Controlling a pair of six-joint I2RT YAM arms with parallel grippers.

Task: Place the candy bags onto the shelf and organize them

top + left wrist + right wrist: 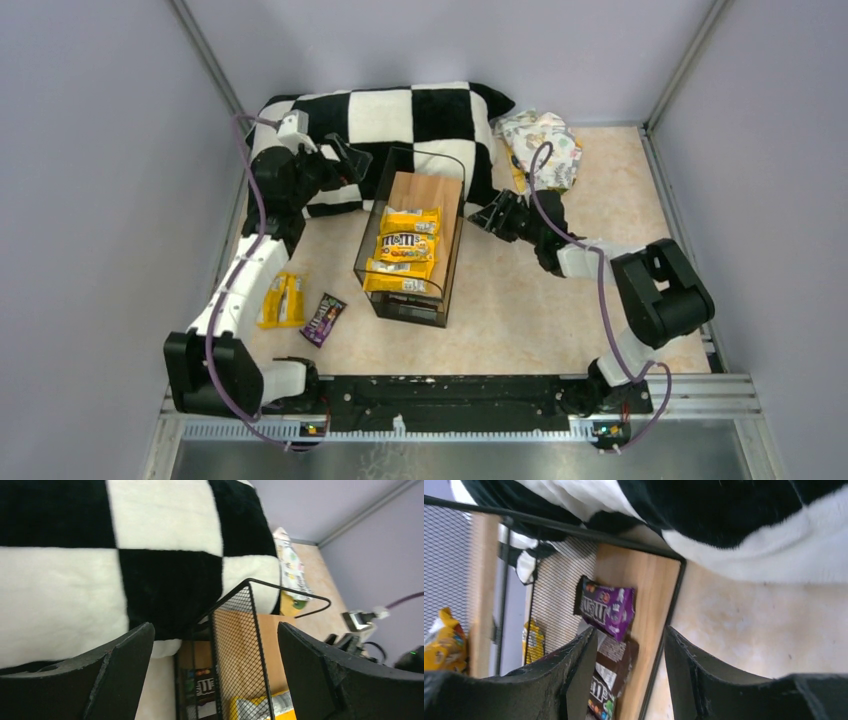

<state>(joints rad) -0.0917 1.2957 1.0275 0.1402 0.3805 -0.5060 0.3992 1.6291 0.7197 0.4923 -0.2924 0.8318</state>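
Beige tabletop (560, 300): shelf (447, 262) at centre, three yellow candy bags (405, 250) on top, purple bag (606, 607) on its lower tier. Loose yellow pair (283, 300) and loose purple bag (323, 318) lie beside the left arm. Left gripper (345, 160) spread wide, empty; right gripper (485, 215) partly apart, empty.

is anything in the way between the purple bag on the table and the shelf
Nothing visible does. The purple bag lies flat on the table, just left of the near end of the shelf, with only bare surface between them. The yellow bags sit on its left, beside the left arm, out of that path.
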